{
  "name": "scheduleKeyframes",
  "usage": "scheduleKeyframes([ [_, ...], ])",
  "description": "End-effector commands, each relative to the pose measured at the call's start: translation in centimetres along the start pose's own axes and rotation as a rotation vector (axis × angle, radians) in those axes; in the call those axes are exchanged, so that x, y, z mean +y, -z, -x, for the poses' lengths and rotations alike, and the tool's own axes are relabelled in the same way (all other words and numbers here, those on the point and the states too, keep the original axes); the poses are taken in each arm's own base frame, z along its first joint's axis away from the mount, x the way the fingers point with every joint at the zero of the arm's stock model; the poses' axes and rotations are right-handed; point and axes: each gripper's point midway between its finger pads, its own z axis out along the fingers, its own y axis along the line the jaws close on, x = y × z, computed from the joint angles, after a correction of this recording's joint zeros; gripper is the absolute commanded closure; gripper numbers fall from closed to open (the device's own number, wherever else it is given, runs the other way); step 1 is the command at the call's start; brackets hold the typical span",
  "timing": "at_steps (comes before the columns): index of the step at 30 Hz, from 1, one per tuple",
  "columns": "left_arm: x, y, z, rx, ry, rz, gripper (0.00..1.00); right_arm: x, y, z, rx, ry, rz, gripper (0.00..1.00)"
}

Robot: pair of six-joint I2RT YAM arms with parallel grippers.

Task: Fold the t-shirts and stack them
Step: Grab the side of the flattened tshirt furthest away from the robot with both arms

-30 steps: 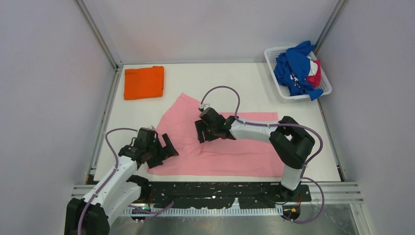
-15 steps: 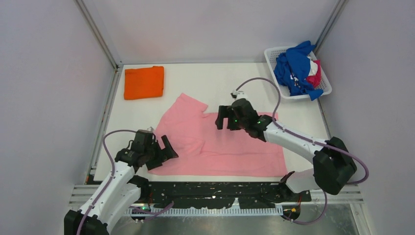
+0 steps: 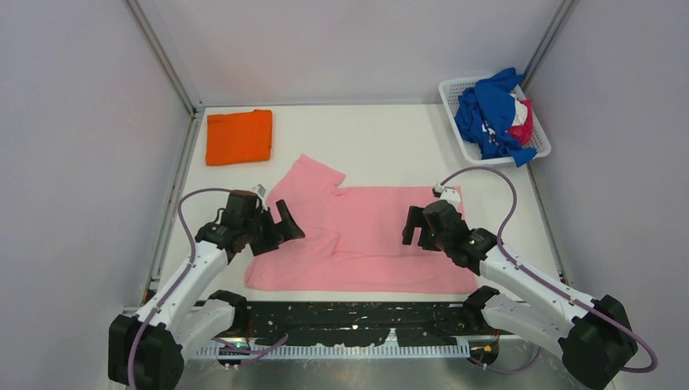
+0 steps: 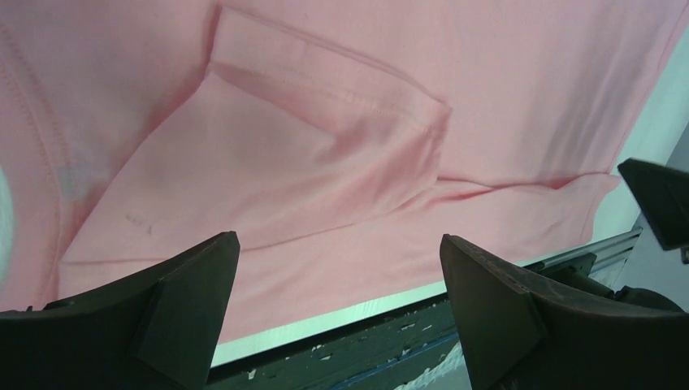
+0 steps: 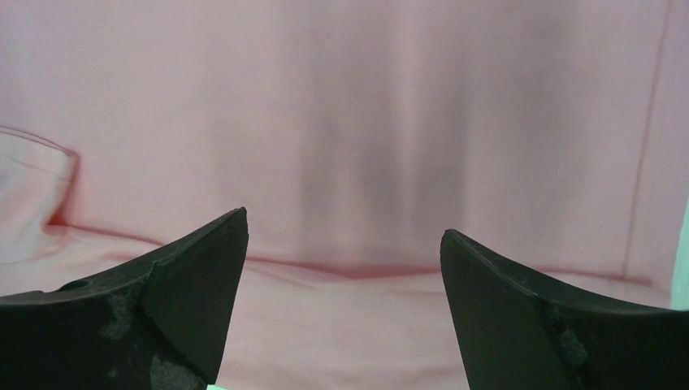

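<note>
Pink tee (image 3: 366, 231) likely soft, limp; left gripper (image 3: 276, 234) and right gripper (image 3: 416, 230) both spread, empty; best pinched at near-edge corners

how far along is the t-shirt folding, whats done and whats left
Done: the orange t-shirt lies folded at the far left corner. In hand: the pink t-shirt is spread out, partly folded, one sleeve sticking out; the left claw and right claw hover open over it, gripping nothing. Left: finishing and stacking it, then the tees heaped in the basket.
</note>
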Motion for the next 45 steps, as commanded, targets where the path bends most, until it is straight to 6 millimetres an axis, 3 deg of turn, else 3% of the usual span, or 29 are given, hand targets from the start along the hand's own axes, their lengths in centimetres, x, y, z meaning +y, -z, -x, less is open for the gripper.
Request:
scheduleKeyframes([
  [1,-1.7,-1.8,1.8,0.013,-0.031,-0.045,0.01,-2.8,0.5,-2.6,0.035,-0.087,-0.086,0.04],
  [7,2.0,-4.3,-2.1,0.182,0.023,0.075,0.01,-5.0,0.3,-3.9,0.037,-0.127,-0.16,0.05],
  [17,5.8,-3.2,-6.2,0.221,0.08,0.178,0.01,-5.4,-0.1,-2.6,0.011,-0.137,-0.172,0.05],
  [22,6.3,-2.7,-6.1,0.196,0.088,0.207,0.01,-4.7,-0.3,-1.5,0.013,-0.124,-0.148,0.05],
  [24,5.6,-2.6,-4.8,0.152,0.073,0.197,0.01,-4.3,-0.4,-0.9,0.008,-0.125,-0.133,0.05],
  [30,0.0,-0.8,2.4,-0.001,-0.018,0.107,0.01,-2.9,-0.4,2.5,-0.055,-0.116,-0.085,0.05],
  [35,-3.2,-0.2,8.2,-0.11,-0.051,0.11,0.01,-2.9,-0.8,5.5,-0.088,-0.137,-0.066,0.05],
  [40,-6.7,-2.8,14.5,-0.139,-0.096,0.119,0.01,-2.2,-2.0,7.4,-0.093,-0.153,0.001,0.05],
  [43,-8.0,-6.1,18.1,-0.118,-0.136,0.101,0.01,-2.6,-2.6,8.1,-0.08,-0.146,0.009,0.05],
  [44,-7.7,-8.1,19.0,-0.09,-0.133,0.105,0.01,-2.6,-2.8,8.3,-0.072,-0.14,0.008,0.05],
  [45,-8.0,-8.9,20.9,-0.111,-0.122,0.1,0.01,-2.8,-3.0,8.3,-0.063,-0.146,0.01,0.05],
])
